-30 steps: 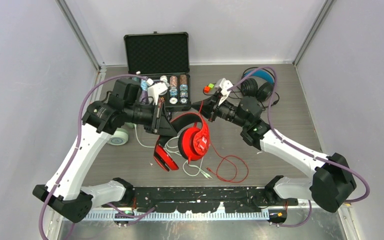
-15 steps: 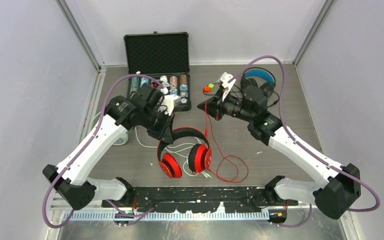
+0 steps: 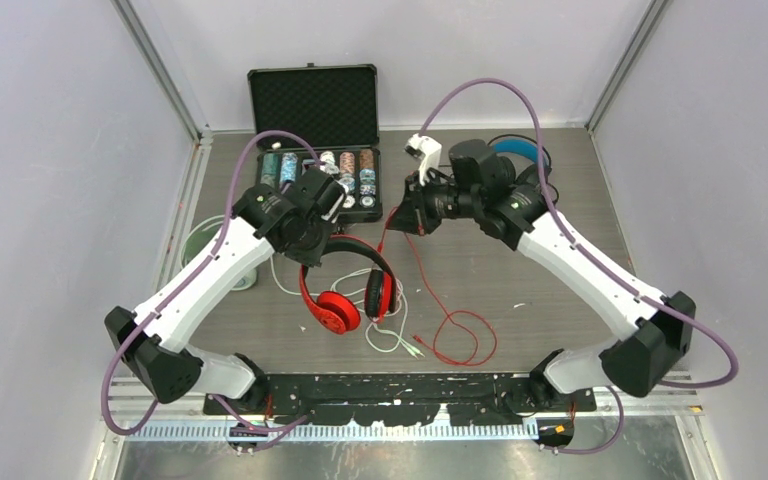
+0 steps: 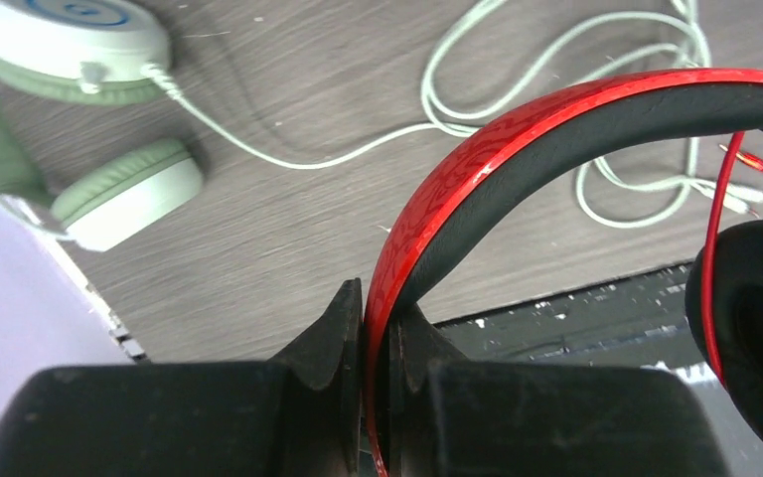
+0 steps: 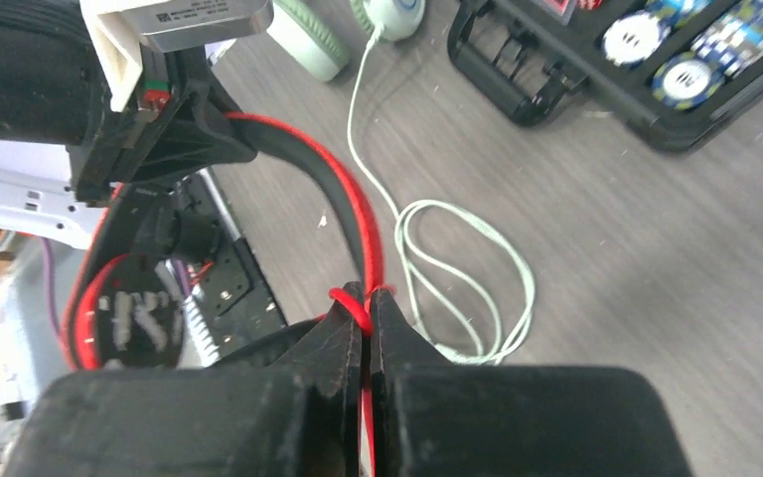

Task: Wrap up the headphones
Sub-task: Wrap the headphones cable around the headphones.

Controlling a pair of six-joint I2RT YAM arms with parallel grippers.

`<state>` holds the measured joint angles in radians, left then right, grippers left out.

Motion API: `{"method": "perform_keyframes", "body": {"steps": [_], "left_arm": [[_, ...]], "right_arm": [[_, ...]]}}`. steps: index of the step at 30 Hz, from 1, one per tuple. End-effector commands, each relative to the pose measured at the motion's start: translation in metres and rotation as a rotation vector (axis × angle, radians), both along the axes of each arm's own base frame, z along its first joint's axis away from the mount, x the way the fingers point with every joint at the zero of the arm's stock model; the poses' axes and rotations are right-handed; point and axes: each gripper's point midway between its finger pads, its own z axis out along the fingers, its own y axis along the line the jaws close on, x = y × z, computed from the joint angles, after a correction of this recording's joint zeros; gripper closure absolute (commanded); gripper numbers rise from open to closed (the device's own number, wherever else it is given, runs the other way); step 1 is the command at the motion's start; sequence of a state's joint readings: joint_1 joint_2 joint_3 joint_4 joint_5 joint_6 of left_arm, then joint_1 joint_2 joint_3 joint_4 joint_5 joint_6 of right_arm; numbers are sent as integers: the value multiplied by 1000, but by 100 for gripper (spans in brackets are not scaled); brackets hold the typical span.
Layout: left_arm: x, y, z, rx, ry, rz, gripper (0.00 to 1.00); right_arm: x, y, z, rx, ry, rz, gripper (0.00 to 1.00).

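Left gripper (image 4: 378,298) - clamped tight on band of red headphones (image 3: 336,312), around middle of table (image 3: 520,335), a bit toward near edge. Ear cups hang down, maybe touching table; hard to tell. Right gripper (image 5: 368,303) pinched on thin red cable (image 4: 715,214), just beside band. Rest of cable lies in loose loop by near edge. Mint headphones (image 4: 70,40) by left edge, pale cable curled near red pair. Black headphones (image 3: 520,150) at far right corner - partly hidden behind right arm. Open case (image 3: 310,105) at far edge.
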<state>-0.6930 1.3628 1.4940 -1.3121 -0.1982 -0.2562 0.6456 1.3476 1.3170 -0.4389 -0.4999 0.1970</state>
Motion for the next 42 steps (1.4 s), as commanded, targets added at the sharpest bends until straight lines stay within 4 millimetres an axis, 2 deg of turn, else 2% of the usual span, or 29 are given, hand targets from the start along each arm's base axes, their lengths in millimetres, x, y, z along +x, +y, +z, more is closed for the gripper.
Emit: {"method": "perform_keyframes", "body": {"steps": [1,8,13,17,22,29,35,41,42], "left_arm": [[15,24,8,112,-99,131,100],[26,42,-21,280,-88,252,100],[32,32,-31,212,-97,342,100],[40,21,-22,73,-129,400,100],[47,11,-7,-166,-149,489,100],[56,13,7,-320,-218,594,100],[65,11,17,-451,-249,680,100],[77,8,28,-646,-227,774,100],[79,6,31,-685,-220,787,100]], "right_arm": [[-17,19,32,33,118,6,100],[-44,59,52,131,247,43,100],[-48,88,58,248,347,14,100],[-36,101,48,274,376,-80,100],[-28,109,32,276,407,-182,100],[-44,128,40,310,382,-185,97],[-54,142,21,260,374,-199,96],[-62,139,8,155,284,-224,95],[-58,137,6,145,251,-254,95]]}}
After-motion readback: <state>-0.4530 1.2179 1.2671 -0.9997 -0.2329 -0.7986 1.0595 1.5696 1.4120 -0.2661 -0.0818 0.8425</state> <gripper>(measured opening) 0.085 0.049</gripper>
